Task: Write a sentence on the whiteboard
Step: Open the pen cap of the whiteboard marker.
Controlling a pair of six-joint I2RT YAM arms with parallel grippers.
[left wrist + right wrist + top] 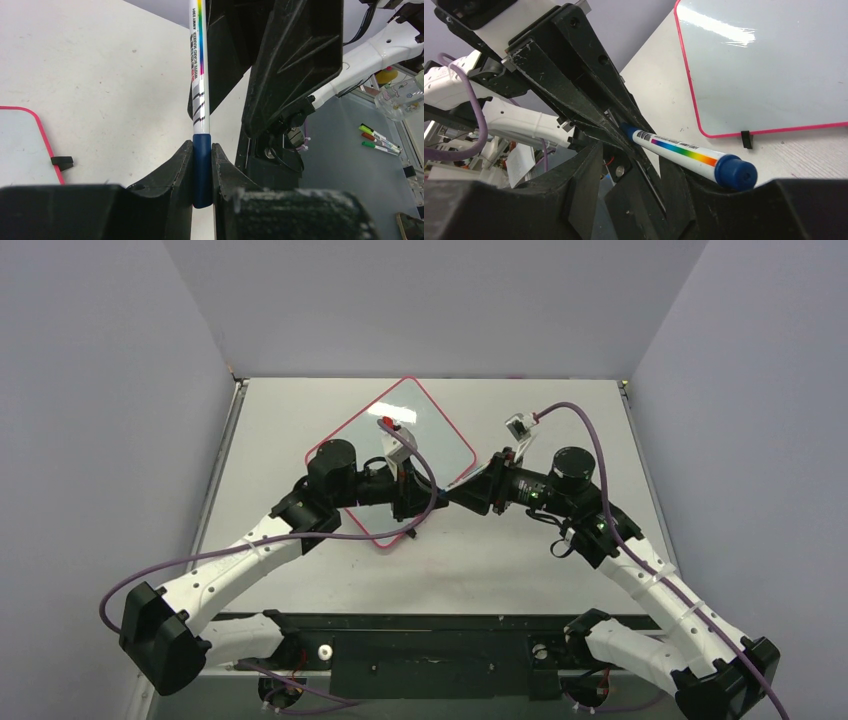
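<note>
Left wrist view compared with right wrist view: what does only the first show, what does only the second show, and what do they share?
Only the left wrist view: loose markers and a clear container. Only the right wrist view: the marker's free blue end. Shared: the marker held by the left gripper, jaws shut, the glossy face of the whiteboard, with no writing on the part shown, its pink rim and one black clip.
</note>
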